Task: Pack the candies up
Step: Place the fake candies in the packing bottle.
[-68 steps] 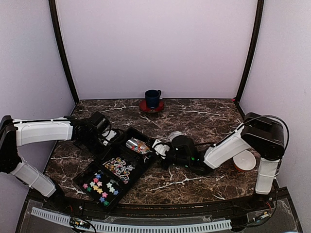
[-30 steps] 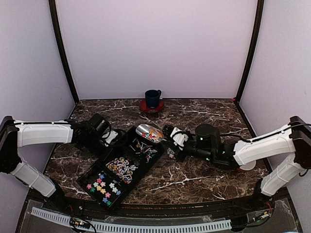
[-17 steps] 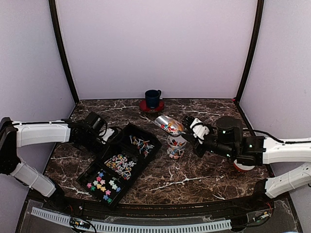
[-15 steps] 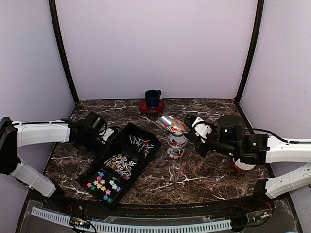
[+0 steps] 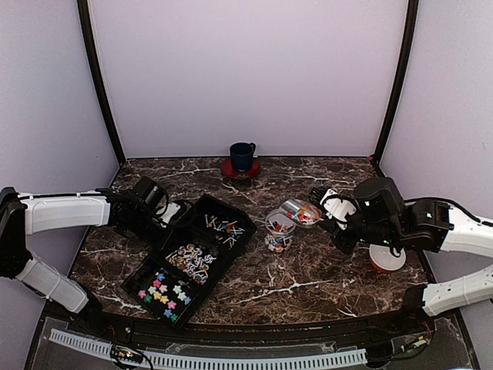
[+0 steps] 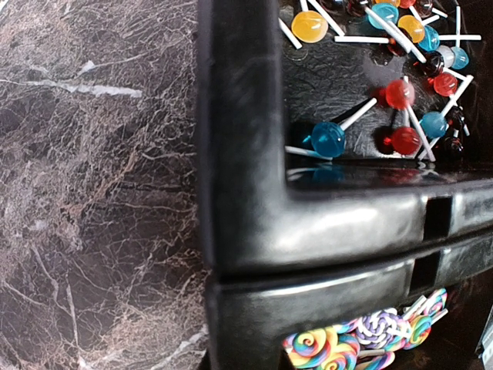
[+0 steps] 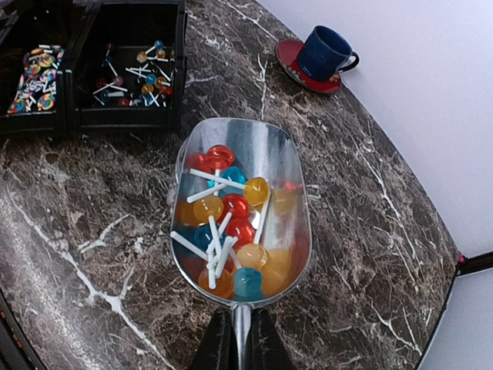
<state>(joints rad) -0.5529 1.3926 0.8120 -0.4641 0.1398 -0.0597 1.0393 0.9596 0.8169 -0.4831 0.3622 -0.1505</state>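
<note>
My right gripper (image 5: 333, 210) is shut on the handle of a metal scoop (image 5: 301, 212) that holds several candies (image 7: 231, 212), round lollipops with white sticks. The scoop hangs just right of the clear jar (image 5: 279, 230), its tip by the jar's rim. In the right wrist view the scoop (image 7: 243, 208) fills the middle, and the gripper (image 7: 241, 341) pinches the handle; the jar does not show there. A black three-part tray (image 5: 211, 277) holds more candies (image 5: 223, 227). My left gripper (image 5: 176, 215) is shut on the tray wall (image 6: 246, 154) by the divider on its left long side.
A blue mug (image 5: 242, 156) on a red saucer (image 5: 240, 170) stands at the back centre. A bowl, white inside and orange outside, lies under my right arm. Purple walls close in the marble table on three sides.
My right gripper has lifted the loaded scoop out of the tray's far compartment and carried it right, over the jar. The left gripper has stayed on the tray's left side wall.
</note>
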